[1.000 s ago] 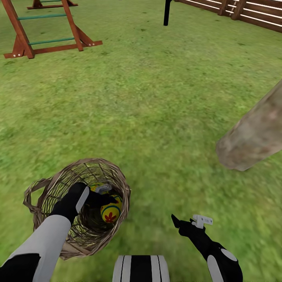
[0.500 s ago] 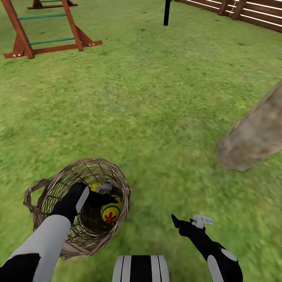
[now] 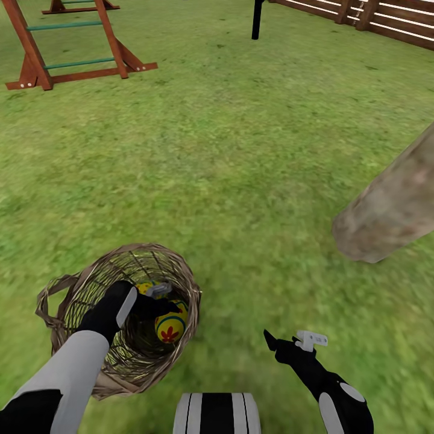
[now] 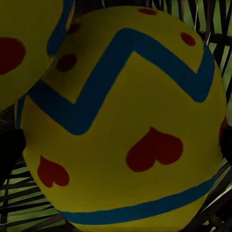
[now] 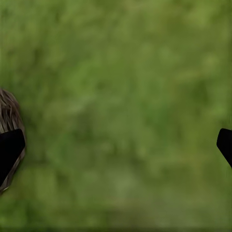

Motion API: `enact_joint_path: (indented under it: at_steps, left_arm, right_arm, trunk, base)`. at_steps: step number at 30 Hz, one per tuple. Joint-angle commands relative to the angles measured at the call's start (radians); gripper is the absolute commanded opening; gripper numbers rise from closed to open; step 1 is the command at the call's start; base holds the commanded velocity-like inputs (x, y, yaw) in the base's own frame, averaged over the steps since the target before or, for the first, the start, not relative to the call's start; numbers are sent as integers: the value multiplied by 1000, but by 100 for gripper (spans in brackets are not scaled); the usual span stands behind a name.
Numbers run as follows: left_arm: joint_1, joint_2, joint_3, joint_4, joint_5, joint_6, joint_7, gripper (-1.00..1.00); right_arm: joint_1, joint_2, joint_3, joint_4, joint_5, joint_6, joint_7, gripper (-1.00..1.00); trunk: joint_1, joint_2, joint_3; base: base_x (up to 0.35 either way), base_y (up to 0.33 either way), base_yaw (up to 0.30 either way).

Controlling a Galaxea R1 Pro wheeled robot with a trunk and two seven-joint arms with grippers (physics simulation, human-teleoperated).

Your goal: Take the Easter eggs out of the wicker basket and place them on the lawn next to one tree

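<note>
Left pincer (image 3: 158, 299) sits among unlettered eggs (image 3: 170, 327) inside wicker basket (image 3: 90, 272).

The left gripper (image 3: 158, 299) covers most of one egg (image 3: 144, 288) in the wicker basket (image 3: 181, 274) — a third egg cannot be made out. Close up, a second egg (image 4: 24, 43) is cut by the frame edge. The tree (image 3: 392, 208) trunk runs out of frame — its canopy unseen.
</note>
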State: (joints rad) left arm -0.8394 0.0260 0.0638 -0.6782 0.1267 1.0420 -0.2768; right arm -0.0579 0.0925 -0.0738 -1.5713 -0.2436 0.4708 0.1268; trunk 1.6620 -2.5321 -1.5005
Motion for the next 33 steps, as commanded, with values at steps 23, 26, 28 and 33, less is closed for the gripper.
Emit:
enact_joint_path:
  at_steps: [23,26,28,33]
  left_arm:
    - [-3,0,2,34,-21,5,5,-100]
    - [-3,0,1,34,-21,5,5,-100]
    - [-3,0,1,35,-22,5,4,-100]
    - [-3,0,1,35,-22,5,4,-100]
  right_arm:
    - [0,1,-4,-1,-3,6,5,100]
    - [0,1,-4,-1,-3,6,5,100]
    - [0,1,-4,-1,-3,6,5,100]
    - [0,1,-3,-1,-3,6,5,100]
  trunk:
    - [-1,1,11]
    - [-1,1,11]
    - [-2,1,19]
    - [-2,1,19]
  base:
    - [0,0,0]
    - [0,0,0]
    - [0,0,0]
    - [0,0,0]
